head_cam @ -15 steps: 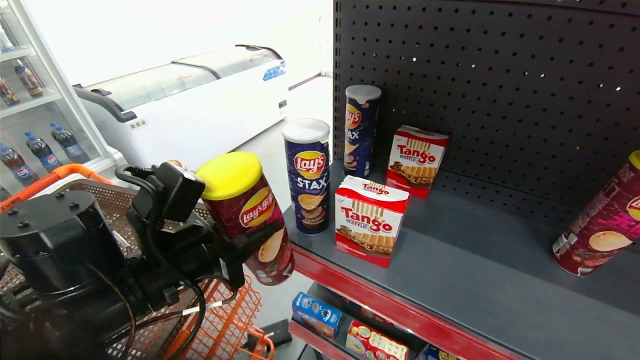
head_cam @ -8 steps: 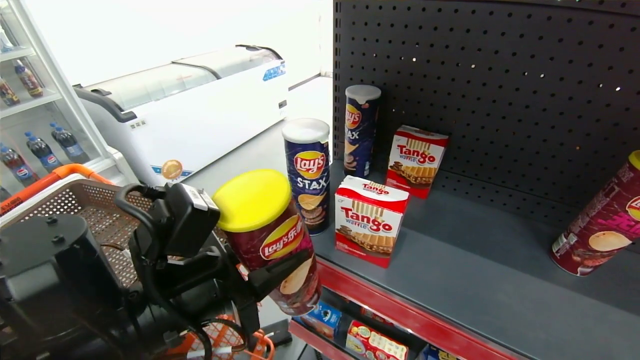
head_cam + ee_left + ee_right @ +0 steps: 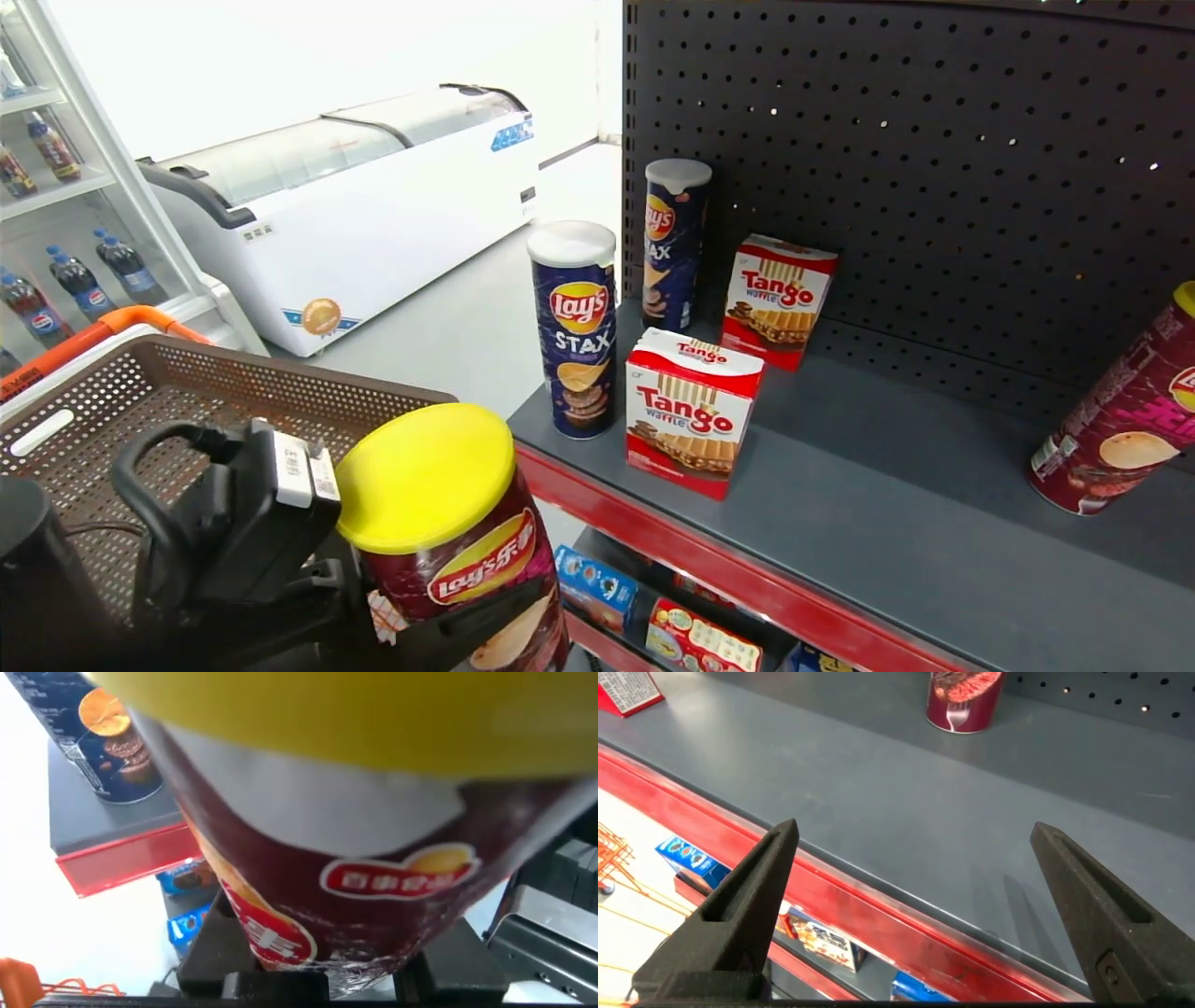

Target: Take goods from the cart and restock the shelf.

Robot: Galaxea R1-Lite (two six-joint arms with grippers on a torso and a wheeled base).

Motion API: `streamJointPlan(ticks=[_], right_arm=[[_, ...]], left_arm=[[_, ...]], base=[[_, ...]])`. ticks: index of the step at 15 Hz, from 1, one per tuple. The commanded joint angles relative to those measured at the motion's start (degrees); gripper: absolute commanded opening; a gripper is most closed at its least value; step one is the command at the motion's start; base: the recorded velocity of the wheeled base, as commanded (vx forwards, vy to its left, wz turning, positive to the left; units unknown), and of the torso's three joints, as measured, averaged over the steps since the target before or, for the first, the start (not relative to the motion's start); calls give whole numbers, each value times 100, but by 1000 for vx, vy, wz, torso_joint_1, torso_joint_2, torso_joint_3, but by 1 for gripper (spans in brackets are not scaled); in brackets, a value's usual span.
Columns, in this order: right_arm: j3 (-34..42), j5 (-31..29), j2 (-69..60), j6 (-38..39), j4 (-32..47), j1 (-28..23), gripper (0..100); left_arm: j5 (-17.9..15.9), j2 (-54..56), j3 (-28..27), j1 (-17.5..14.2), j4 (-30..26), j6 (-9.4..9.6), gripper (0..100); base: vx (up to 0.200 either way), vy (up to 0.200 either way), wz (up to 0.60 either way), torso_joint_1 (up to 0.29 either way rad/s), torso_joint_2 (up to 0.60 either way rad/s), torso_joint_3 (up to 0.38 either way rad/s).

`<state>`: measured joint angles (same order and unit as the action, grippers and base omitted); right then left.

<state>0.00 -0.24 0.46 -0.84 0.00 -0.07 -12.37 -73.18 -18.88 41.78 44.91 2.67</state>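
Observation:
My left gripper [image 3: 467,616] is shut on a maroon chip can with a yellow lid [image 3: 448,541], held upright at the lower left, in front of and below the shelf's [image 3: 896,523] red front edge. In the left wrist view the can [image 3: 355,877] fills most of the frame, with dark fingers [image 3: 252,961] at its lower end. My right gripper [image 3: 920,905] is open and holds nothing, hovering over the grey shelf board [image 3: 952,793]. Another maroon can [image 3: 1120,420] leans at the shelf's far right, and shows as a can [image 3: 964,698] in the right wrist view.
Two dark blue chip cans [image 3: 574,327] [image 3: 674,243] and two red wafer boxes [image 3: 691,411] [image 3: 780,299] stand on the shelf's left part. The brown cart basket [image 3: 140,392] with an orange handle sits at the left. Packets [image 3: 597,583] lie on the lower shelf. A white freezer [image 3: 355,196] stands behind.
My left arm has swung the can from beside the blue can downward and toward the camera, to the frame's lower edge. The cart basket has come into fuller view.

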Motion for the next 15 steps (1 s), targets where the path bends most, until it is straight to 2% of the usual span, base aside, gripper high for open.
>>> streamJointPlan(ticks=[1,4,15], right_arm=[[0,7,6,-4,0,-1,100],[0,7,6,-4,0,-1,100],[0,7,6,-4,0,-1,100]], left_arm=[[-19,208,-1,15,-9,-3,0],[-28,208,-19,15,0,5,0],[-37,216,-19,23,0,-3,0]], base=[[0,0,0,0,0,0],[0,0,0,0,0,0],[0,0,-600,3,4,4]])
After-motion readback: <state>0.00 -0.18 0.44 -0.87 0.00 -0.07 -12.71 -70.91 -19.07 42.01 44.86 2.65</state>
